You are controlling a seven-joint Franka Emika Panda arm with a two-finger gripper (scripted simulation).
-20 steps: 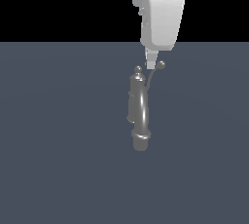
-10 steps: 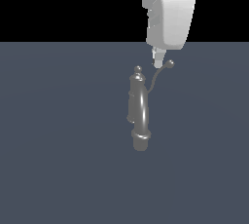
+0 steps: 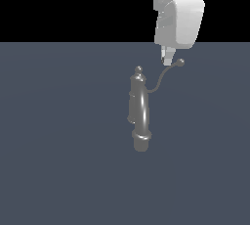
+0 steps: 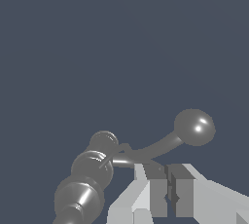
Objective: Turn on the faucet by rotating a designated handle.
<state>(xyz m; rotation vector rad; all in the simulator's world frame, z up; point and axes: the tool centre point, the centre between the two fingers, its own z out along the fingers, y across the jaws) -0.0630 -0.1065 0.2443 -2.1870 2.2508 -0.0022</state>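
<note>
The grey faucet (image 3: 138,109) stands upright on the floor, its thick arched spout ending in a collared cylinder (image 3: 141,140) toward the viewer, a knob finial (image 3: 138,69) on top. The thin curved handle (image 3: 163,78) sweeps out toward the exterior view's right and ends in a ball tip (image 3: 180,63). My gripper (image 3: 167,58) hangs just beside the ball tip, on its left in the exterior view, fingers pressed together with nothing between them. In the wrist view the handle (image 4: 160,146) and ball tip (image 4: 195,126) lie just past my gripper (image 4: 168,181); the faucet body (image 4: 90,169) is alongside.
A flat dark blue-grey floor (image 3: 58,160) surrounds the faucet. The white arm body (image 3: 179,16) rises above the handle against a black background.
The handle has swung toward the exterior view's right, its ball tip moving away from the faucet body. My gripper has moved right along with it, staying beside the ball.
</note>
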